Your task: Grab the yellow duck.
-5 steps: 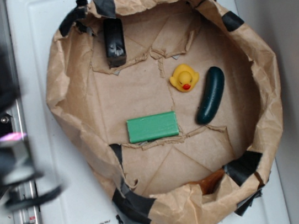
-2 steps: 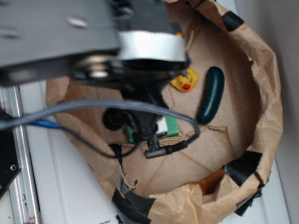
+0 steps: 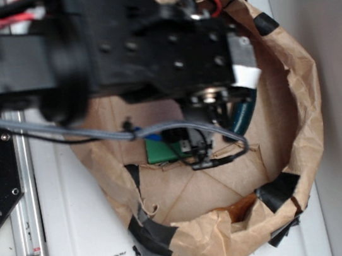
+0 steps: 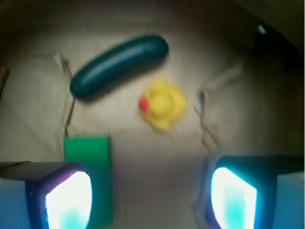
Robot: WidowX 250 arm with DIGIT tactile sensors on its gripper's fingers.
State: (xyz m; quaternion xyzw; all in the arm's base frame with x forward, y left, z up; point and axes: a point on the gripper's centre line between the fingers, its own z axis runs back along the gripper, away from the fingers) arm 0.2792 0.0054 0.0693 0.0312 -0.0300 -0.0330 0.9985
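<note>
Yellow duck (image 4: 162,104) is seen lying free just below the cucumber (image 4: 119,66), beak toward the green block (image 4: 88,179). Gripper (image 4: 151,199) fingers are spread wide, nothing held.

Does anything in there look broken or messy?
The brown paper liner is crumpled, torn and patched with black tape. The toys look fine: the yellow duck, cucumber and green block lie apart on the paper.

The yellow duck (image 4: 162,104) is a small bright rubber toy with rounded body and orange-red beak; it sits upright on the brown paper floor, about the middle, away from the paper walls
</note>
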